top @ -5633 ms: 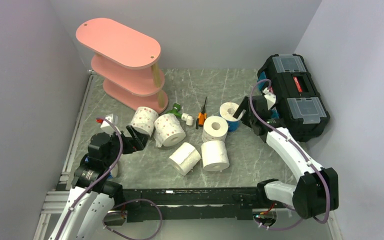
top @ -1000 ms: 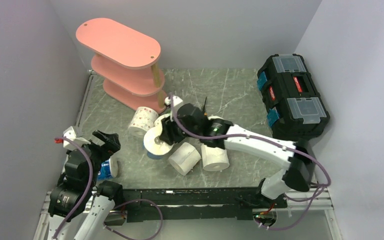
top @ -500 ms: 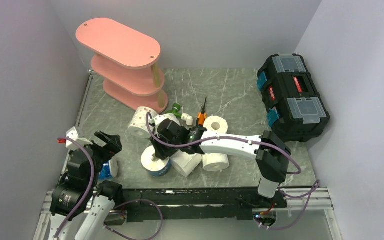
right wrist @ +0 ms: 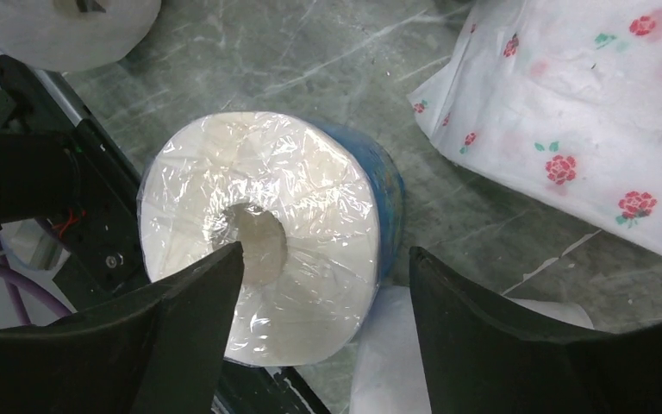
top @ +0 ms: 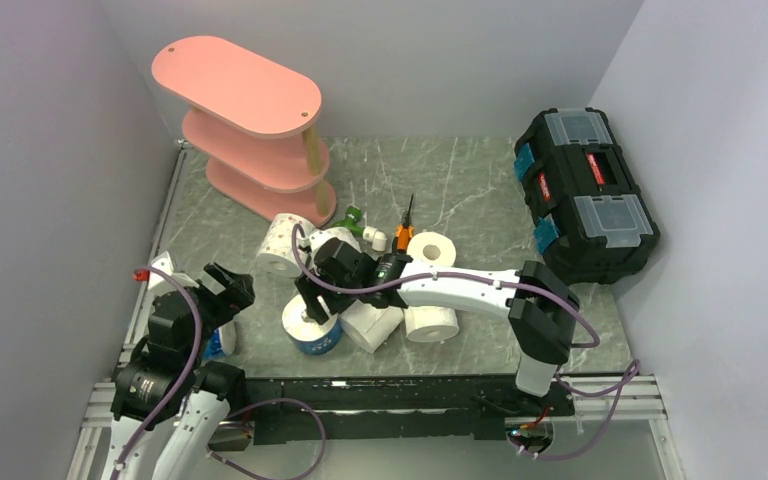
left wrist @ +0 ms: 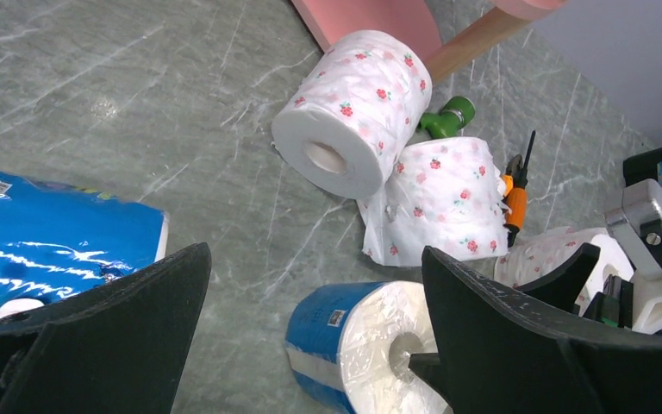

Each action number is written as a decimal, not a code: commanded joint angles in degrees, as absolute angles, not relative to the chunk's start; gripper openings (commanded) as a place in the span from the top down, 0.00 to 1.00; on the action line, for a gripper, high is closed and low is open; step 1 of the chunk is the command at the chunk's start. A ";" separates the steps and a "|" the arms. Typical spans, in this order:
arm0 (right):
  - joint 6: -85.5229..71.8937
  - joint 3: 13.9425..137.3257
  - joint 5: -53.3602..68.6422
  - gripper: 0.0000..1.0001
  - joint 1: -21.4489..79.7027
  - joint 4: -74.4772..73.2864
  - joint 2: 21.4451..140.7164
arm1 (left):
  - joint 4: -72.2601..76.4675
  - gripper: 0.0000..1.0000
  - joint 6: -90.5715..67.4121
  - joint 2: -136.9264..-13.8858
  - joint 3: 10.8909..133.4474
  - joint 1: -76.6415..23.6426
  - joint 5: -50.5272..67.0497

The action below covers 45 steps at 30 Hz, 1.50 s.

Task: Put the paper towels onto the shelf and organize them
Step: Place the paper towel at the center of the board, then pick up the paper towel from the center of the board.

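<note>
Our right gripper (right wrist: 327, 250) hangs with jaws apart over the blue roll (right wrist: 302, 216) — one finger above the core, the other just outside the wrapper — and clamps nothing that we can see. That roll stands on end near the table's (top: 460, 180) front edge, well apart from the shelf (top: 240, 90), whose top board holds no roll. Our left gripper (left wrist: 315, 254) is spread wide too and empty, near a second blue roll (left wrist: 52, 250) lying on its side. We see two risks: a finger could catch the core on lifting and tip the roll, and the arms are close enough to collide. The slick film may also slip in a grasp.
</note>
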<state>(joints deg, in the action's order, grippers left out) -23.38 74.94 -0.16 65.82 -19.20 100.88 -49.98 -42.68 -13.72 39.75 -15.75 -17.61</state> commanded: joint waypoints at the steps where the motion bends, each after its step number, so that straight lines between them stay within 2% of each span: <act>1: -23.92 77.67 -1.47 0.24 65.98 -18.22 99.75 | -47.29 0.01 -42.65 -13.78 39.62 -15.91 -16.35; 4: -23.90 78.57 -1.43 0.16 65.97 -18.92 97.87 | -47.69 0.01 -42.39 -13.58 39.72 -15.90 -16.58; 8: -23.16 80.32 -3.08 0.01 65.80 -20.55 93.88 | -47.55 0.01 -41.88 -13.12 39.89 -15.89 -16.75; 15: -22.08 79.11 -11.52 0.00 64.26 -25.57 83.33 | -46.49 0.01 -41.64 -13.76 39.75 -15.90 -15.91; 22: -28.99 61.42 -39.28 0.00 63.35 -23.39 60.06 | -42.36 0.01 -40.89 -16.24 37.67 -15.91 -11.29; 25: -34.80 54.18 -44.76 0.00 59.26 -26.07 50.37 | -38.39 0.01 -41.41 -16.93 35.30 -15.88 -8.06; 29: -40.02 46.78 -33.48 0.00 44.05 -29.05 43.13 | -35.13 0.01 -41.25 -19.52 34.20 -15.97 -2.35; 31: -41.06 43.44 -30.15 0.00 40.05 -28.00 41.33 | -35.77 0.01 -41.09 -22.12 34.65 -15.97 -0.76; 38: -41.00 39.01 -30.04 0.00 38.84 -24.90 41.21 | -37.08 0.04 -40.70 -26.16 32.11 -16.68 4.45; 45: -40.08 38.92 -29.89 0.01 38.76 -23.38 42.61 | -40.81 0.01 -40.29 -28.56 34.15 -19.07 5.21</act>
